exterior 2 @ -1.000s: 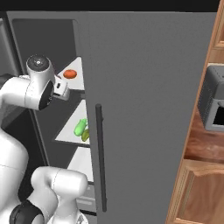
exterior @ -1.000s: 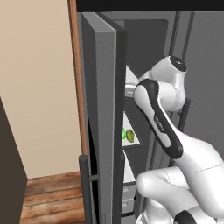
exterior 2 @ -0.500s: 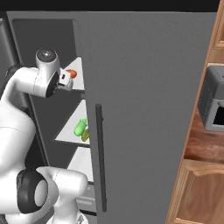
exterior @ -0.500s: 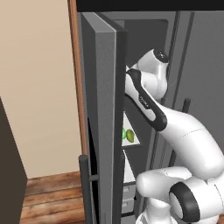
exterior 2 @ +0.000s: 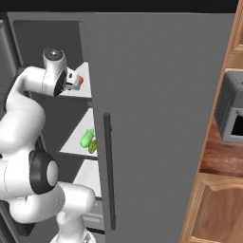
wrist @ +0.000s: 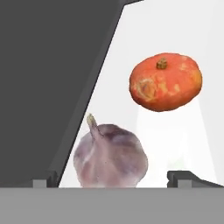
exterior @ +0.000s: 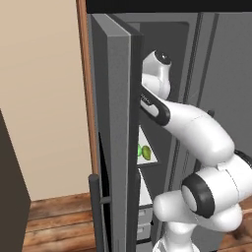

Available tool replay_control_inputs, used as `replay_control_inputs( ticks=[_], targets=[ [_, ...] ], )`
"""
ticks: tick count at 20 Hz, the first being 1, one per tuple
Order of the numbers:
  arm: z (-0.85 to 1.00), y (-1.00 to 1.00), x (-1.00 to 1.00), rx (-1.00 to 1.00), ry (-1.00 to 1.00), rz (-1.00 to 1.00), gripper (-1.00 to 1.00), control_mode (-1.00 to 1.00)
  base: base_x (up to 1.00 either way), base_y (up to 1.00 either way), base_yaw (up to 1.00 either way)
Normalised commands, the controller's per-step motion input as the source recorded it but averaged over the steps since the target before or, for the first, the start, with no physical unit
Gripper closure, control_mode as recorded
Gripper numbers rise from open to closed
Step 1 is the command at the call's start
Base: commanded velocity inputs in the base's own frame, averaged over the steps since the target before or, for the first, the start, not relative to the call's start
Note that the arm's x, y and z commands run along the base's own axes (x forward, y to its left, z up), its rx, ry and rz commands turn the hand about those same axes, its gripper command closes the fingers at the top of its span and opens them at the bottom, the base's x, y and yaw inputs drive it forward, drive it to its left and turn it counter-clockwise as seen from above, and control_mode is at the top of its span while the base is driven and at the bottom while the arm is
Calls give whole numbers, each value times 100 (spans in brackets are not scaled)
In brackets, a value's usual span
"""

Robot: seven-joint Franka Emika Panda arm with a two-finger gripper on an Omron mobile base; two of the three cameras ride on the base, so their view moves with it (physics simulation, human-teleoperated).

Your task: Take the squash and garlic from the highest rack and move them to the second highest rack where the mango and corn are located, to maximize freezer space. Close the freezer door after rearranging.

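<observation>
Item 1: pale purple-white garlic bulb (wrist: 110, 156) with a short stem, on the white top rack (wrist: 175, 39). Seen in the hand view at 6 o'clock, between the two dark finger tips (wrist: 187, 177); the jaws stand spread to either side of it, not touching it.

Item 2: round orange squash (wrist: 165, 82) with a small brown stem, same rack, at 2 o'clock of the garlic, apart from it. In the right base view a sliver of orange (exterior 2: 80, 80) peeks past the gripper (exterior 2: 75, 82).

Item 3: second rack (exterior 2: 78, 144), base views. Green produce (exterior 2: 87, 138) lies on it; the left view shows two green pieces (exterior: 146, 152), too small to tell mango from corn.

Item 4: dark grey freezer door (exterior: 115, 133), open, seen edge-on in the left view, covering the gripper and top rack. The other, closed door's broad face (exterior 2: 161, 118) cuts off the racks' right parts in the right view.
</observation>
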Motion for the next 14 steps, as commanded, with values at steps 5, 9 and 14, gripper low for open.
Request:
replay_control_inputs(
  ticks=[5,9,14],
  targets=[
    [-12,2,53,-4,0,1,-100,-100,0,0,0],
    [-38,10,17,-3,0,0,-100,-100,0,0,0],
    [-47,28,0,-1,0,0,100,-100,0,0,0]
  ],
)
